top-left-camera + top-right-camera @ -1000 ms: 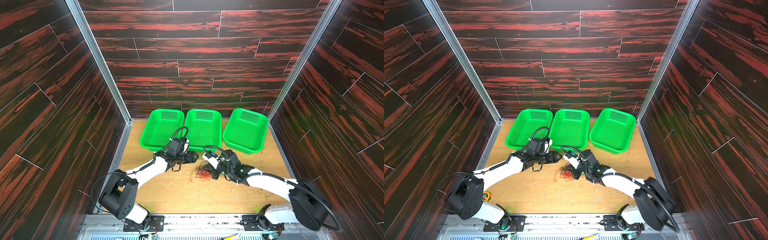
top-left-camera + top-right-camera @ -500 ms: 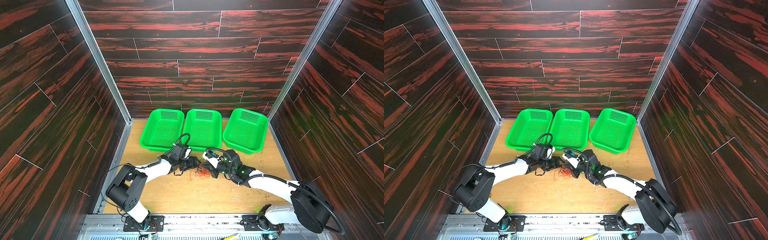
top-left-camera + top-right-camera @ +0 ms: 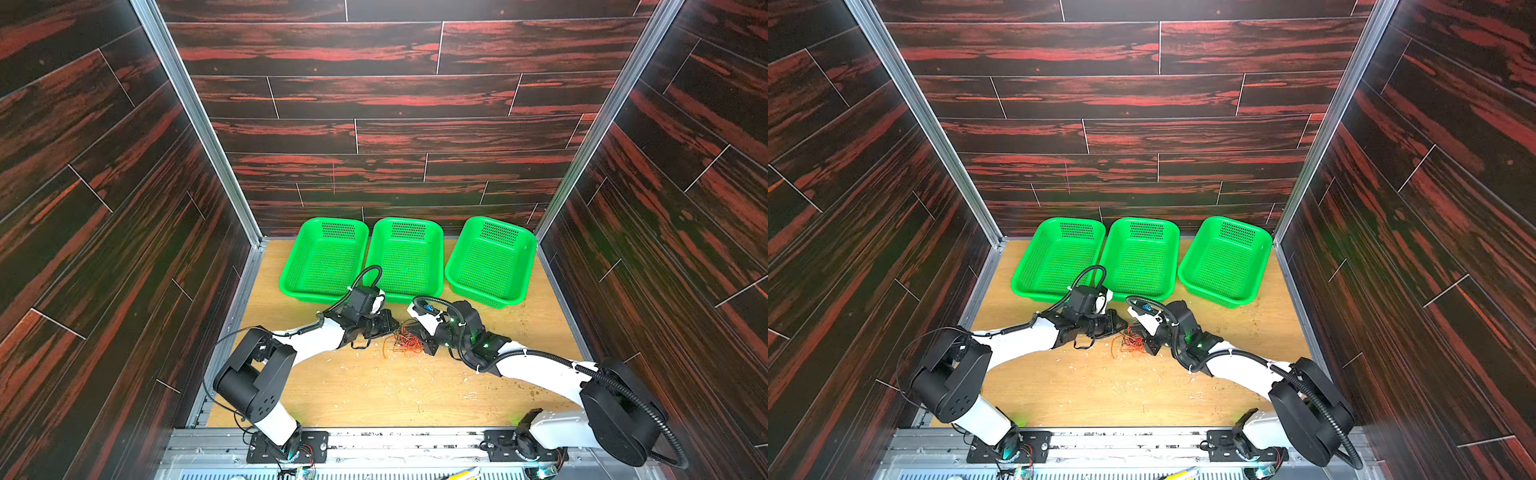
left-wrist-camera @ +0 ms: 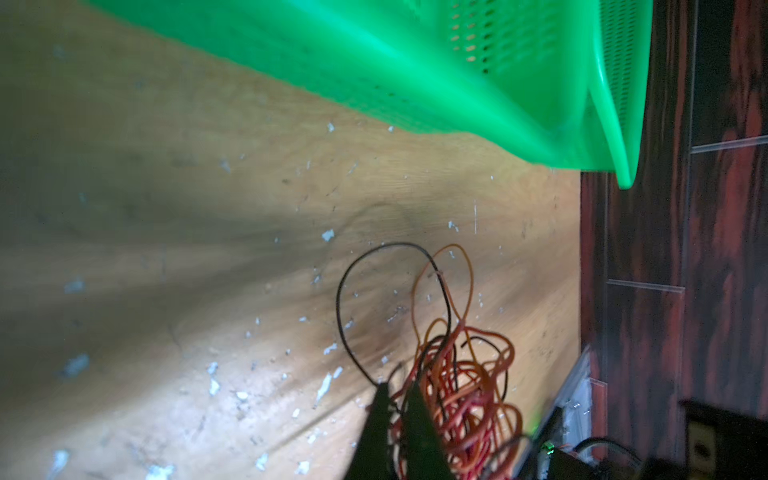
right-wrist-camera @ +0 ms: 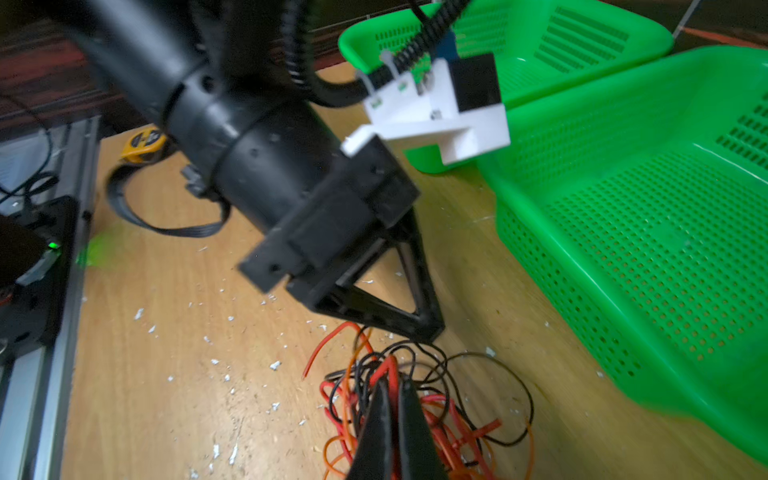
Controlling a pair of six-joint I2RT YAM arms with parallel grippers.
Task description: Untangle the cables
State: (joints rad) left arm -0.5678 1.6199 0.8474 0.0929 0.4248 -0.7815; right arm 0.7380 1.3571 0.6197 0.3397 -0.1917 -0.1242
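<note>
Both claws are at the cables [image 3: 405, 341] — a knot of red, black and orange strands lying on the tabletop [image 3: 374, 395] between the two arms, just in front of three green baskets [image 3: 409, 222]. The left claw [image 4: 395, 388] is at one edge of the bundle, though whether it holds any strands, and of which colour, I cannot tell. The right claw [image 5: 394, 382] grips at a red bend on the opposite side. To do this well, once sure that both claws hold strands, I would draw the claws apart slowly and low, watching that the loose black loop [image 4: 345, 299] slides free rather than cinches — a hard tug would likely tighten the knot or drag the whole clump. The tabletop is pale wood strewn with whitish chips. Dark, red-streaked plank walls [image 3: 374, 95] close it in on three sides, and the baskets stand empty.
</note>
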